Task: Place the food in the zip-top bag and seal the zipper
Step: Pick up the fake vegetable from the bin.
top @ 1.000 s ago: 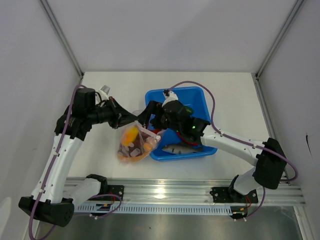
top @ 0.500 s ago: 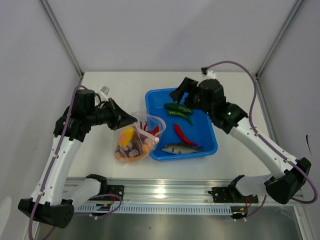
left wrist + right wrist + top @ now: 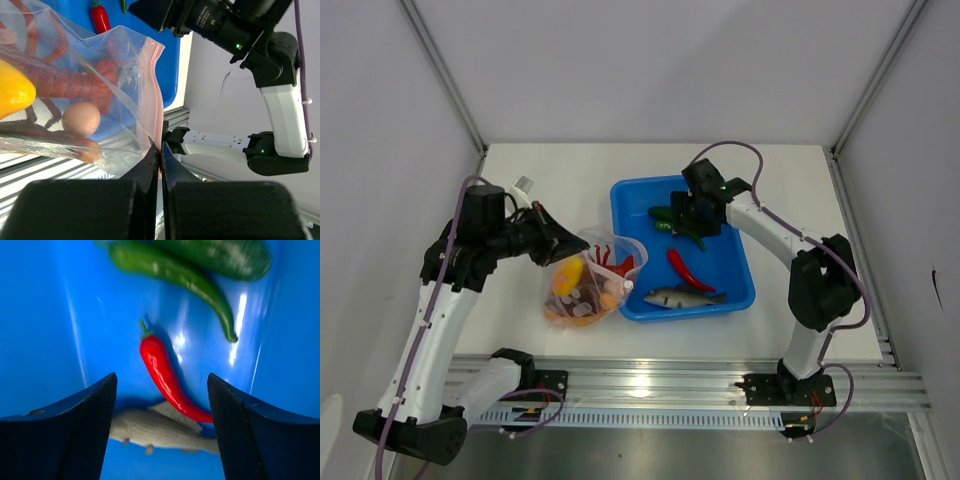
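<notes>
The clear zip-top bag rests left of the blue tub, mouth open. It holds a yellow pepper, a pale egg, a red clawed toy and brown pieces. My left gripper is shut on the bag's pink zipper strip at its edge. No slider shows. My right gripper is open and empty, above a red chili and a grey fish in the tub. Two green foods lie beyond them.
The blue tub stands mid-table, right of the bag, its blue floor filling the right wrist view. Grey walls enclose the table on three sides. A metal rail runs along the near edge.
My right gripper left the bag's mouth, swung up and back, and came down over the tub. The left gripper shifted slightly left with the bag.
</notes>
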Tool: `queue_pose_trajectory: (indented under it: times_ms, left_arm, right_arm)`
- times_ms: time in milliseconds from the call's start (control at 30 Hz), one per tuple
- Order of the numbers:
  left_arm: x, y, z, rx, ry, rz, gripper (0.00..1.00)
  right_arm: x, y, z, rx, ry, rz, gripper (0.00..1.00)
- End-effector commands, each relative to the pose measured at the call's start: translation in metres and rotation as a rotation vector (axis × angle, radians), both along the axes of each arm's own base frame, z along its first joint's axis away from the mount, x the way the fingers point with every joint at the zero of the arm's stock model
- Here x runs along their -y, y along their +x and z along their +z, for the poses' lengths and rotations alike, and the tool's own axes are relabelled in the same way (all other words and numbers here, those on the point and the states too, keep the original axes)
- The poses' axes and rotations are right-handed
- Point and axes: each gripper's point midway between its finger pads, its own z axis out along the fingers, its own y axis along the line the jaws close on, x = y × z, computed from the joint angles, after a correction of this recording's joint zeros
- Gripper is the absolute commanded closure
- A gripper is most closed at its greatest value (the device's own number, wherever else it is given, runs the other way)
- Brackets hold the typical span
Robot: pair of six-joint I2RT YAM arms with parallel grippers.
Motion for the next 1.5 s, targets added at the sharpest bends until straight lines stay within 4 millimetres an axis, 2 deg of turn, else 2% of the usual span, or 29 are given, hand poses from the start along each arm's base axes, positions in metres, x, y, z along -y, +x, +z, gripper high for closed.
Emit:
queue_pose_trajectory:
  times_ms: [0,67,200,300,333,533,567,867,1067,1167,1200,1300,1433,1467]
  left_arm:
    - [-0.003,0.002,0.013,0.074,0.005,0.006,0.99]
    - [-0.002,0.002,0.012,0.070,-0.001,0.001,0.99]
    - [-0.002,0.001,0.006,0.055,0.002,-0.004,0.99]
    - [-0.001,0.000,0.004,0.049,0.000,-0.010,0.99]
    - [-0.001,0.000,0.005,0.051,0.000,-0.010,0.99]
    - [-0.001,-0.002,0.004,0.050,-0.005,-0.012,0.99]
    - [0.000,-0.002,0.004,0.050,-0.006,-0.015,1.00]
    - [0.000,-0.002,0.003,0.040,-0.011,-0.016,0.99]
    - [0.000,-0.002,0.006,0.044,-0.010,-0.015,1.00]
    - [0.000,-0.002,0.004,0.038,-0.010,-0.015,0.99]
    - [0.000,-0.002,0.004,0.038,-0.010,-0.015,0.99]
    - [-0.001,-0.001,0.003,0.037,-0.007,-0.011,0.99]
    - [0.000,0.001,0.001,0.032,-0.012,-0.008,0.99]
    - [0.001,0.002,0.001,0.034,-0.015,-0.010,0.99]
  right_arm:
    - [-0.005,-0.005,0.004,-0.053,-0.022,0.105,0.27]
    - [-0.005,-0.007,-0.006,-0.086,-0.053,0.128,0.29]
    - [-0.017,0.001,-0.015,-0.074,-0.077,0.198,0.31]
    - [-0.023,-0.002,-0.023,-0.111,-0.099,0.231,0.32]
    - [-0.028,-0.006,-0.033,-0.135,-0.115,0.250,0.32]
    - [-0.033,-0.015,-0.057,-0.174,-0.184,0.302,0.33]
    - [-0.033,-0.017,-0.066,-0.191,-0.195,0.305,0.33]
    - [-0.031,-0.017,-0.092,-0.242,-0.241,0.301,0.34]
    - [-0.035,-0.018,-0.105,-0.258,-0.251,0.309,0.46]
    - [-0.034,-0.011,-0.100,-0.223,-0.271,0.292,0.57]
    - [-0.034,-0.008,-0.096,-0.208,-0.273,0.286,0.64]
    - [-0.031,0.003,-0.075,-0.143,-0.282,0.261,0.78]
    - [-0.029,0.020,-0.027,-0.051,-0.252,0.208,0.92]
    - [-0.028,0.025,-0.006,-0.012,-0.225,0.189,0.96]
